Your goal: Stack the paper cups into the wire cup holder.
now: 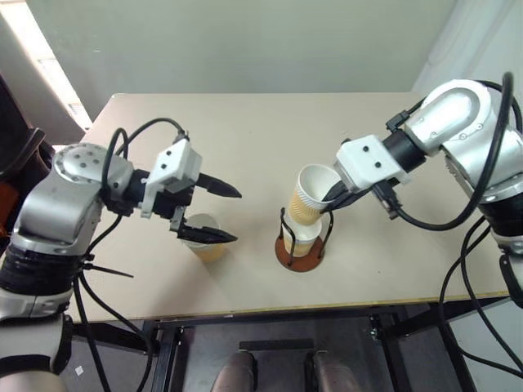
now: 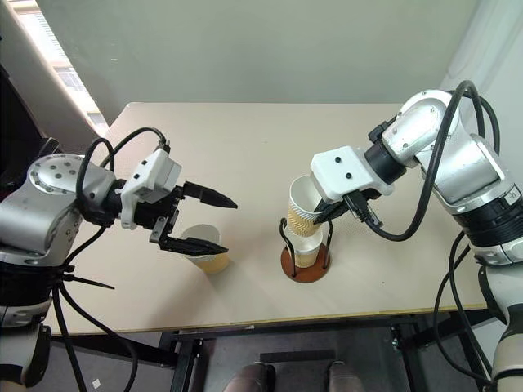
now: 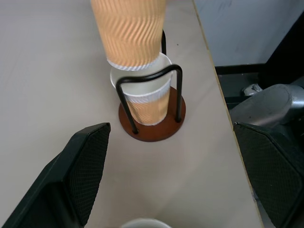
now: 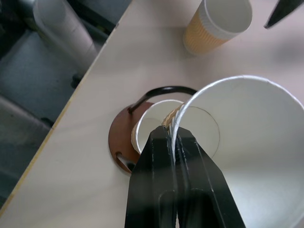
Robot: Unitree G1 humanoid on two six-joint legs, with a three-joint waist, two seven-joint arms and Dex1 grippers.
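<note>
The left gripper hung over the tabletop on the left side, with its 2 black fingers spread wide apart and nothing between them. One finger pointed out over the table and the other sat just above a cup. That first paper cup stood upright by itself under the left gripper, near the front edge of the tabletop, with its open mouth facing up.

Further right, near the middle of the front edge, stood the wire cup holder. Its round brown base lay flat on the tabletop and its thin black wires rose up from it. A second paper cup sat upright inside the wires, resting on the base.

A third paper cup was tilted above that one, with its bottom end just at the mouth of the cup in the holder. Whether the 2 cups touched could not be told.

The right gripper reached in from the right side and pointed down and to the left. Its 2 fingers were pressed together on the rim of the tilted cup, with 1 finger inside the rim and 1 outside.
</note>
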